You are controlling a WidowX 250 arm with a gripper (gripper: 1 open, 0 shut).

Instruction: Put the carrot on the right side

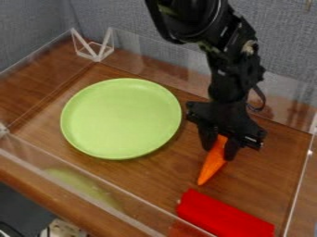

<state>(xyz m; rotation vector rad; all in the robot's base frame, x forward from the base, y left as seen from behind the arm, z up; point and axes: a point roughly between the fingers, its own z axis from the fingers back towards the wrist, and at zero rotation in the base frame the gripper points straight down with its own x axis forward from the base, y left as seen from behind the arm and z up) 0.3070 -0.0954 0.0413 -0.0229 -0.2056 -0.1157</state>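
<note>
The orange carrot point(214, 163) hangs tip-down, tilted, to the right of the green plate point(120, 118), its lower end at or just above the wooden table point(266, 157); I cannot tell if it touches. My black gripper point(224, 142) points almost straight down and is shut on the carrot's upper end, so the stem is hidden between the fingers. The arm reaches down from the top of the view.
A flat red block point(223, 217) lies near the front right corner, just below the carrot's tip. Clear plastic walls point(148, 212) fence the table on all sides. A white wire stand point(95, 43) sits at the back left.
</note>
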